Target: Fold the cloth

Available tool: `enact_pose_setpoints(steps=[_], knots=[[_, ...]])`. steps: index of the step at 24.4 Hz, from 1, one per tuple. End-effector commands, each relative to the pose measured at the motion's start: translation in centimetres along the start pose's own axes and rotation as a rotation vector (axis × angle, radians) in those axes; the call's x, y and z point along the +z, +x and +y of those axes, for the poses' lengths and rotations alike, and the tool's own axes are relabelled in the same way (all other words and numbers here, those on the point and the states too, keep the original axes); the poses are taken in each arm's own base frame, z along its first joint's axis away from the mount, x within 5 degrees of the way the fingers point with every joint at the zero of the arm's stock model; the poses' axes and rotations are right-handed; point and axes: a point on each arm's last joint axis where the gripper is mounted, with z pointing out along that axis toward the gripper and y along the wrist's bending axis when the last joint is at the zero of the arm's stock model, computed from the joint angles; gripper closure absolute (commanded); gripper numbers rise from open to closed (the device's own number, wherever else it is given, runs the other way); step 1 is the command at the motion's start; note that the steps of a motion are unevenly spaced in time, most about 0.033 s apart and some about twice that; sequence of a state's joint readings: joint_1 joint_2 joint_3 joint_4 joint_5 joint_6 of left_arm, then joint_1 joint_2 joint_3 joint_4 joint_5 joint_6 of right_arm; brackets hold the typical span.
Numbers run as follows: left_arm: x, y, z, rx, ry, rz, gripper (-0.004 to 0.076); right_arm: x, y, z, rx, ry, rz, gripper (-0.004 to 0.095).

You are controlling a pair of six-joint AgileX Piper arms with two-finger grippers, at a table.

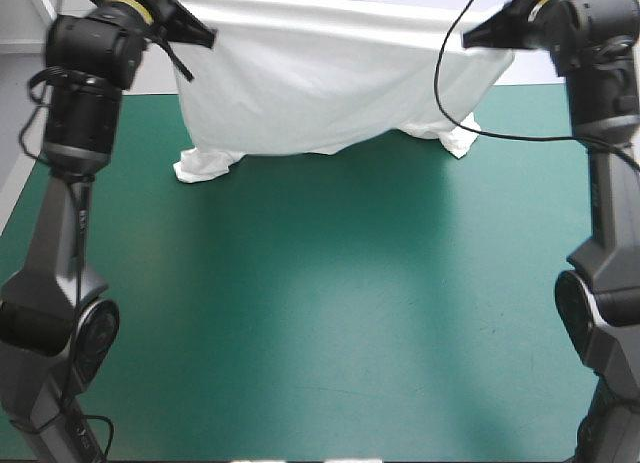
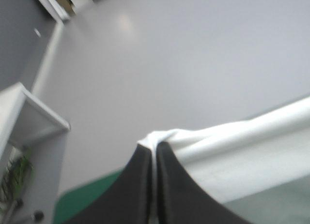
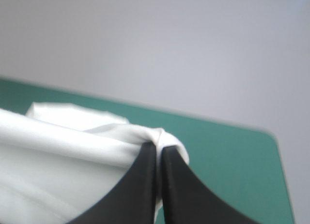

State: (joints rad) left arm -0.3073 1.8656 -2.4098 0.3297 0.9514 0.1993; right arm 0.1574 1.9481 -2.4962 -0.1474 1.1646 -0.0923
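Left hand (image 2: 155, 149) pinches a white T-shirt (image 2: 242, 146) edge above the teal-green cover (image 2: 82, 200)

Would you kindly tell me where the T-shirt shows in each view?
High view: T-shirt hangs from left gripper to right gripper, near the far edge.
Left wrist view: T-shirt pinched in its gripper, spreading beside it.
Right wrist view: T-shirt pinched in its gripper, spreading beside it.
Shared landmark: teal-green cover.

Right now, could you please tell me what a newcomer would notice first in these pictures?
The white T-shirt hangs like a curtain above the table's far side, stretched between the two raised arms. The left end effector and the right end effector are each shut on an upper corner, while the lower ends rest on the teal-green cover.
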Motion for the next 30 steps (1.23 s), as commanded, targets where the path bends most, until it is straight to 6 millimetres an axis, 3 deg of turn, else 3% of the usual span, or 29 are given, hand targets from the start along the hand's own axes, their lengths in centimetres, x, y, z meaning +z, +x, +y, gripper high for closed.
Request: enact_pose_setpoints(steps=[1,2,4,7,9,12,19,23,30], knots=[[3.9,3.0,-2.3,-0.043,0.039,0.15,0.0732,5.8,3.1,0.3,-0.007,-0.011,0.203,0.0923],[5.6,4.7,-3.6,-0.07,0.076,0.228,0.0732,7.8,4.3,1.2,0.014,-0.075,0.257,0.0923],[6.9,6.8,-4.9,-0.106,0.136,0.316,0.0732,9.2,6.0,2.2,0.037,-0.154,0.338,0.0923],[6.5,9.5,-5.5,-0.159,0.22,0.507,0.0732,7.9,8.2,2.6,0.033,-0.179,0.436,0.0923],[5.3,11.0,-5.8,-0.147,0.242,0.597,0.0732,5.6,9.9,2.6,0.02,-0.187,0.497,0.0923],[2.0,11.9,-5.8,-0.181,0.29,0.648,0.0732,1.9,12.5,2.6,0.014,-0.196,0.565,0.0923],[-6.2,14.9,-6.6,-0.244,0.419,0.778,0.0732,-3.2,17.8,3.4,0.024,-0.272,0.664,0.0923],[-10.6,18.7,-8.2,-0.247,0.434,0.868,0.0732,-5.5,22.4,4.4,0.041,-0.334,0.757,0.0923],[-14.3,26.0,-10.2,-0.227,0.429,1.052,0.0732,-7.9,28.1,5.1,0.058,-0.337,0.881,0.0923]])
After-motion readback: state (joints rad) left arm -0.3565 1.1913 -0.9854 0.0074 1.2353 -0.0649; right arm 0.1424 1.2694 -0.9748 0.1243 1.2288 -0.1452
